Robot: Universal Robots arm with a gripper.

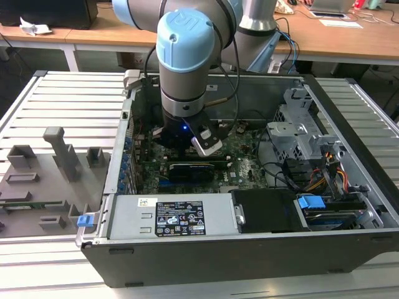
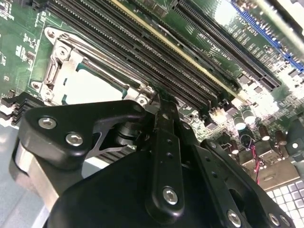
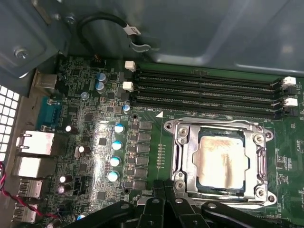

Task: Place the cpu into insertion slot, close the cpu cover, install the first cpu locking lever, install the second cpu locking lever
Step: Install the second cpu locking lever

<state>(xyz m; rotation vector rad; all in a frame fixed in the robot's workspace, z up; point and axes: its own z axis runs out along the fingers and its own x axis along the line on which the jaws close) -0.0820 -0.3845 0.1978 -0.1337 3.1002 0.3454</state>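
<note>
Since the chip (image 3: 222,163) already sits in the socket (image 3: 179,142) with the cover (image 3: 219,129) down, just ahead of the pincer (image 3: 165,190), which looks clenched on nothing, I'd press each locking lever slowly till hooked.

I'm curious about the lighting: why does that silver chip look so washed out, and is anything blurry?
In the first wrist view, overhead light glares off the cpu and the cpu cover. In the second wrist view, the cpu bleaches nearly white, and the close gripper looks soft. In the exterior view, the motherboard sits shadowed under the arm.
</note>
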